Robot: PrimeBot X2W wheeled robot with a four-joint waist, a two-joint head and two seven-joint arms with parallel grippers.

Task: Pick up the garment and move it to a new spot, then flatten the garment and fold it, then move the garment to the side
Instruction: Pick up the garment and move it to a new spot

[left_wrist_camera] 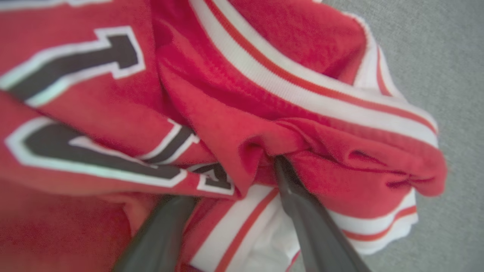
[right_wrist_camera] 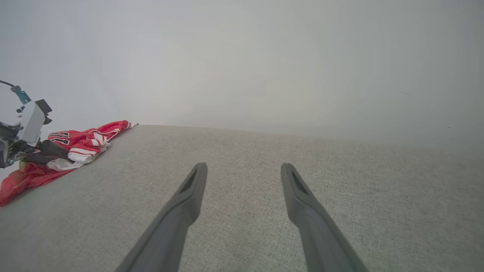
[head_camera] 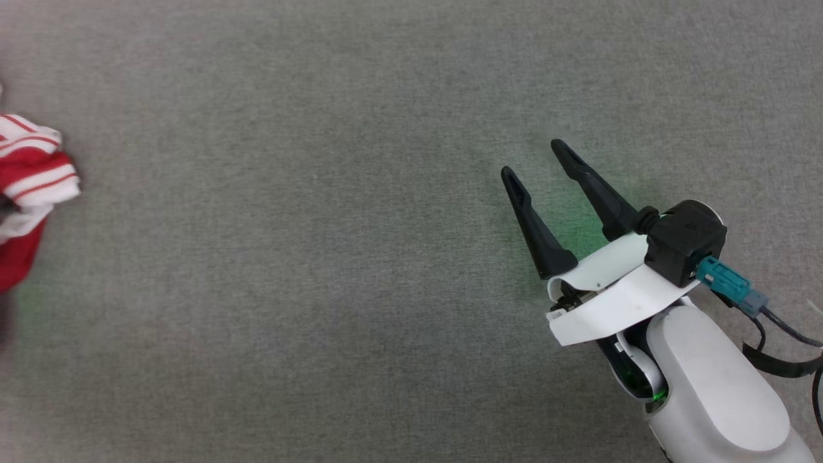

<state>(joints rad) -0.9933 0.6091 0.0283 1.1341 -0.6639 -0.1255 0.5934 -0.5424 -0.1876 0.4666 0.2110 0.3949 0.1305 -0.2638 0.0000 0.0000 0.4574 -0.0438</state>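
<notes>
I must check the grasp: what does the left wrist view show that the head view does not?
Left wrist view: the left claw, dark fingers spread, tips under folds of the red jersey-style T-shirt with black white-outlined chest characters. Head view: the open right claw over the grey fabric surface, apart from the shirt. Both: the shirt's red-and-white striped trim, grey surface.
</notes>
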